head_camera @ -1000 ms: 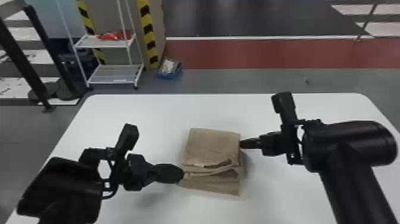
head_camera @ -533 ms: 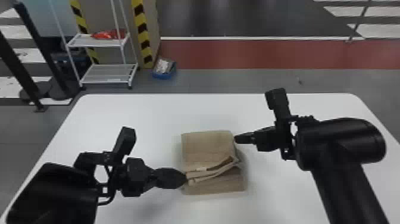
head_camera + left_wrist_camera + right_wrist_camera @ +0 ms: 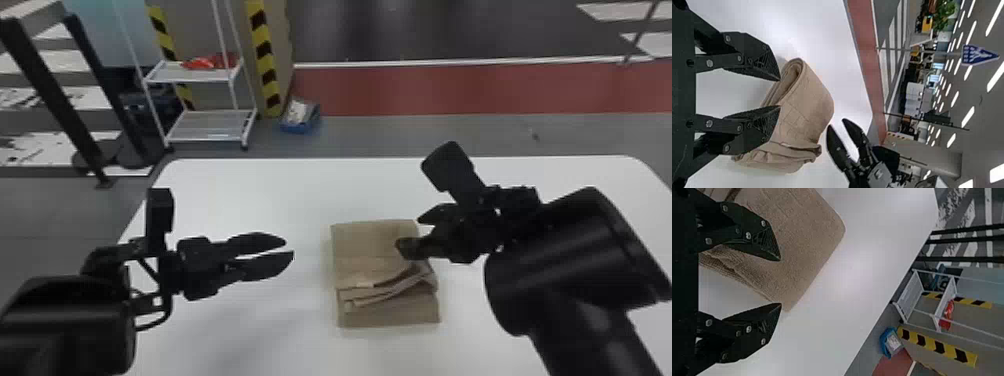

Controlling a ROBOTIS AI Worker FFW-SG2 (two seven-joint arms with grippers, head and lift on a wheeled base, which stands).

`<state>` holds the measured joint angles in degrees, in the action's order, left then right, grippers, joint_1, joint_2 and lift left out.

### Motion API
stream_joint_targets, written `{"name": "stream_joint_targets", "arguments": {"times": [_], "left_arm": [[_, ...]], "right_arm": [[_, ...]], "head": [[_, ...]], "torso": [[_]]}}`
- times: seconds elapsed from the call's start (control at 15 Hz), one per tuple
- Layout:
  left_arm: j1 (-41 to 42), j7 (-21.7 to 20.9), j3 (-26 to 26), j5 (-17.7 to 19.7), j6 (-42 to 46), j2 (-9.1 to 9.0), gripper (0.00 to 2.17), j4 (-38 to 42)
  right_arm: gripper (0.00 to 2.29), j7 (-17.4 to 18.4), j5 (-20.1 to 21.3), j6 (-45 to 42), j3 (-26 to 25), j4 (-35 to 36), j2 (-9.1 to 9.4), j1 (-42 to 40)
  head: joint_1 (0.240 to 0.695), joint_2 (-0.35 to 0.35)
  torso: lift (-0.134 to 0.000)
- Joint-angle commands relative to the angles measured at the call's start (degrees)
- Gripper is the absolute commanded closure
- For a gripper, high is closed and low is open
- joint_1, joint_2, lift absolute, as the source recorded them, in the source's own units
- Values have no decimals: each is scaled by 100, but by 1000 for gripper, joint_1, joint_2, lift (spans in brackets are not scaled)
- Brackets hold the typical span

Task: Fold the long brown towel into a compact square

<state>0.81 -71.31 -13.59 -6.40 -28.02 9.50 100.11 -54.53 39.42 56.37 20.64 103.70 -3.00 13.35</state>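
Right gripper (image 3: 409, 231), fingers parted, hangs at the far right corner of the brown towel (image 3: 370, 240); whether it touches, I can't tell. Left gripper (image 3: 289, 249), also spread and empty, is left of the towel, which lies folded on the white tabletop (image 3: 250, 200). Pinching only the upper layer could peel the fold apart; with nothing pinning the left side, a tug might skew the crooked flap (image 3: 390, 289). Well beyond the towel, a blue bin (image 3: 300, 126) holds something pale (image 3: 296, 111).
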Motion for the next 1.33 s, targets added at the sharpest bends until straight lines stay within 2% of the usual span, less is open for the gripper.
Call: {"name": "stream_joint_targets", "arguments": {"times": [0.0, 0.2, 0.4, 0.53, 0.67, 0.8, 0.93, 1.27], "left_arm": [[183, 100, -407, 341, -42, 8, 22, 149], [236, 214, -566, 437, -42, 52, 33, 131], [253, 302, -539, 429, -42, 26, 33, 87], [262, 329, -522, 402, -42, -44, 36, 87], [315, 373, -504, 306, -60, -159, 36, 122], [385, 390, -504, 270, -77, -247, 36, 158], [394, 443, -495, 218, -77, -308, 36, 158], [394, 522, -434, 103, -77, -449, 36, 158]], "right_arm": [[107, -365, 584, -87, 749, 18, -464, 53], [130, -945, 496, -174, 828, 229, -798, 141], [137, -1332, -22, -104, 757, 590, -1080, 255], [151, -1587, -92, -122, 968, 713, -1405, 326], [151, -1657, -92, -122, 1223, 695, -1730, 405], [157, -1789, -84, -192, 1443, 669, -1915, 484], [178, -1798, -84, -192, 1707, 572, -2029, 660], [178, -1587, 22, -262, 2216, 405, -2064, 906]], "head": [[695, 135], [695, 191], [695, 204], [695, 212], [695, 209], [695, 196], [695, 180], [695, 174]], "torso": [[-124], [-124], [-124], [-124], [-124], [-124], [-124], [-124]]}}
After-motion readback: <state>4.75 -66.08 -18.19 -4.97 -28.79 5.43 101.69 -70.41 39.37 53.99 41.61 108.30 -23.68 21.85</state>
